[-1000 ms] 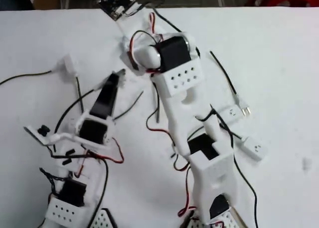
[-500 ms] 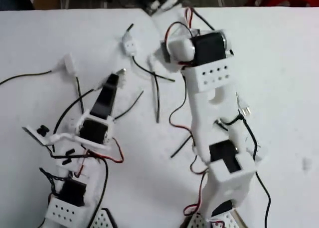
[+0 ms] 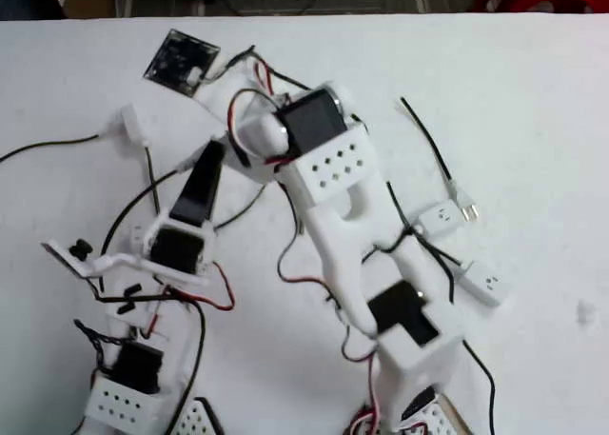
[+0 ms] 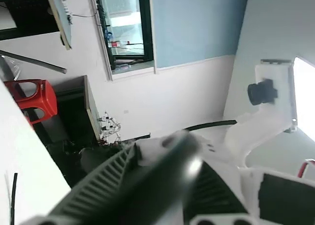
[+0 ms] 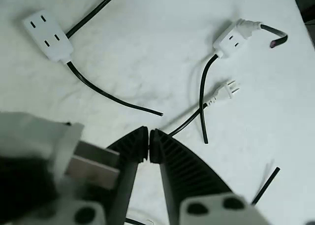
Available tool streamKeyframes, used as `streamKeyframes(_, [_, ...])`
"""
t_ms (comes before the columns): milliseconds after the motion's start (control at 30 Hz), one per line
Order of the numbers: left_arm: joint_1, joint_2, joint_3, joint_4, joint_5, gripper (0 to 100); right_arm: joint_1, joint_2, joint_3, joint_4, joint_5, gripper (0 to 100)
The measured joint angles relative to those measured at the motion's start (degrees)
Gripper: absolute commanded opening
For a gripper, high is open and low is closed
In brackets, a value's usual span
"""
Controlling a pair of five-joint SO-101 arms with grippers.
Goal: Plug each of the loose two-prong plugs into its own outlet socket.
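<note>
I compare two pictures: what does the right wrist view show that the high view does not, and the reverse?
Right wrist view: the right gripper, shut on nothing, a socket block with two pairs of slots, a short-cord socket and a loose plug with two prongs.
High view: the left arm and the right arm, and beside the right arm a far socket, a near socket and a second plug close to the far one.
Both: the white table with black cords on it. Whether any socket is shared, I cannot tell.
</note>
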Motion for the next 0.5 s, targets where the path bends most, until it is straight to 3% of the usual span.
streamKeyframes(200, [2.73, -0.62, 0.0, 3.78, -0.26, 3, 1.23, 8.44, -11.34, 2.29, 0.09, 1.9])
streamKeyframes(500, [4.75, -0.62, 0.0, 4.04, -0.26, 3, 2.46, 9.05, -13.63, 2.29, 0.09, 1.9])
